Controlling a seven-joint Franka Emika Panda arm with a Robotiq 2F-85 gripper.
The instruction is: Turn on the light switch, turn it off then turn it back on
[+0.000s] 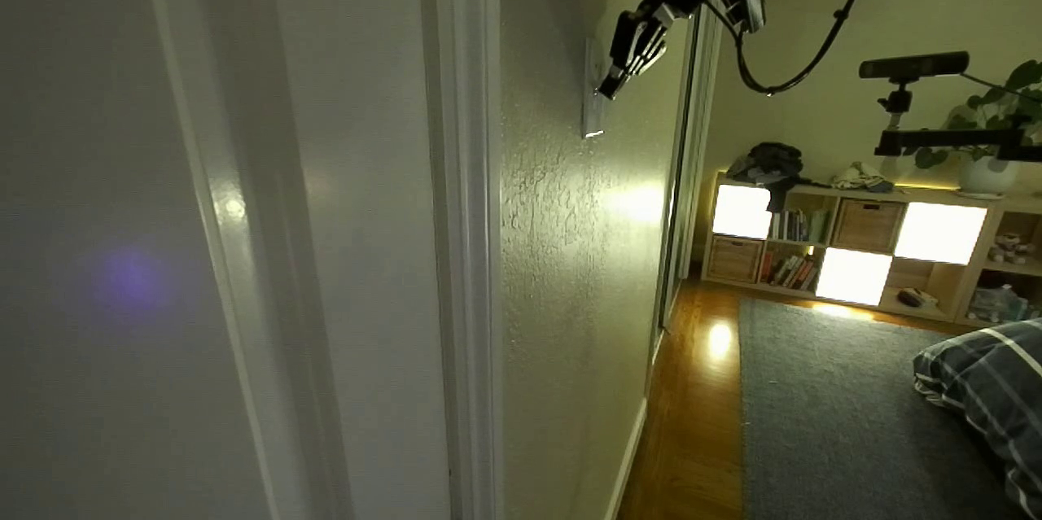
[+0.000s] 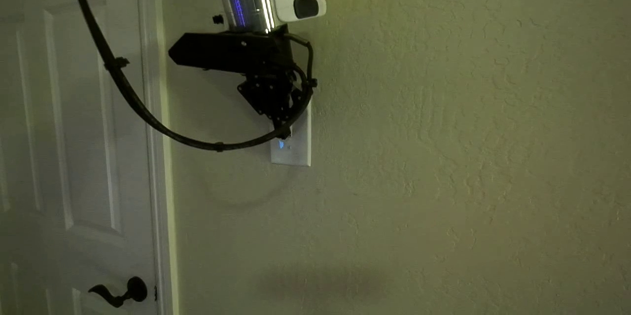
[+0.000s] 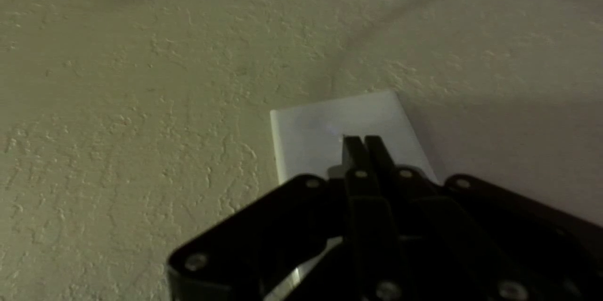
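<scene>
Fingertips (image 3: 353, 155) of the claw (image 3: 363, 140) stand together, pointing at the white light switch (image 3: 306, 145) on the wall (image 3: 141, 103) straight ahead of them; whether they touch it I cannot tell. In an exterior view, the light switch's lower end shows beneath the claw, a black cable (image 2: 197, 144) loops beside it, and off to one side stands a door (image 2: 84, 118), its dark handle (image 2: 136, 289) well below the claw.
</scene>
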